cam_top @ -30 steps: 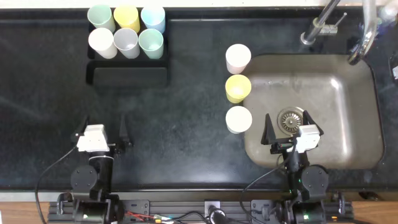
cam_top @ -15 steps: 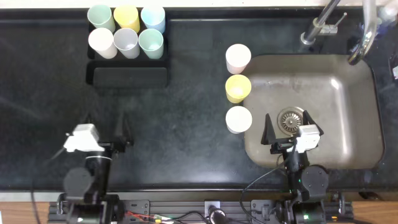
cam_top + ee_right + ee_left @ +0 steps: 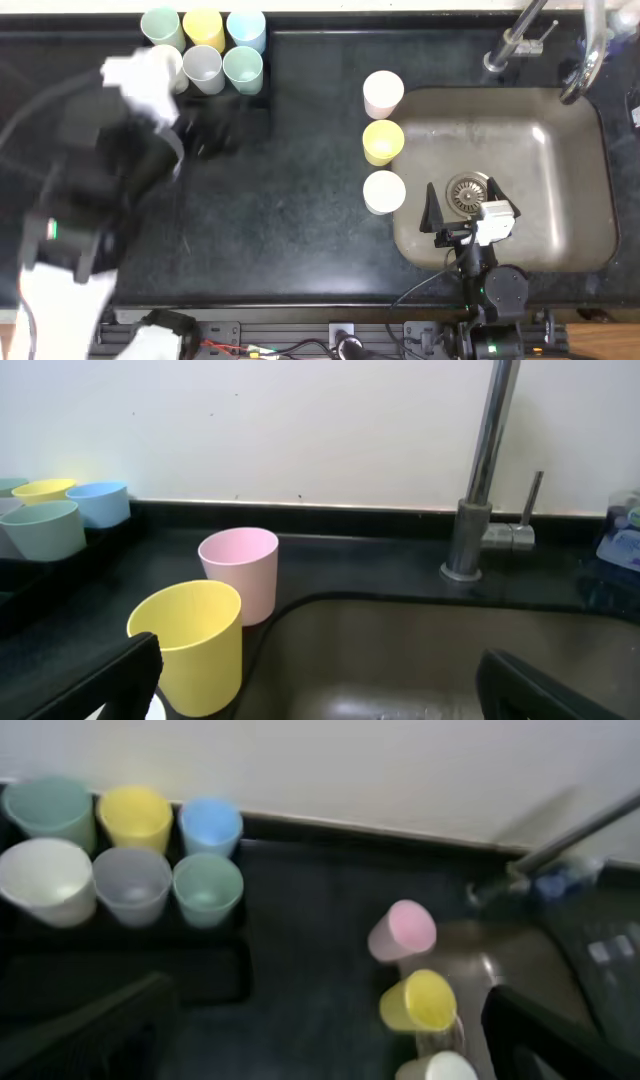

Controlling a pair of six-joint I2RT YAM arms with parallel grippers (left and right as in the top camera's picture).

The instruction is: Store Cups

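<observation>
Black worktop (image 3: 300,220), with a sink (image 3: 550,160) at the frame's right and a partly filled cup rack (image 3: 200,975) upper left. The left hand (image 3: 320,1055), fingers apart, hangs by the rack. The right hand (image 3: 462,203), likewise spread, sits over the sink. Down the sink's left rim stand a pink cup (image 3: 382,92), yellow cup (image 3: 382,141) and white cup (image 3: 383,191), all upright. The white one is just left of the right hand, so that arm looks nearer.

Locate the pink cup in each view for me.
Top view: pink cup, topmost of three cups left of the sink.
Left wrist view: pink cup, just beyond the yellow cup.
Right wrist view: pink cup, behind the yellow cup.
Shared landmark: the yellow cup beside it.
</observation>
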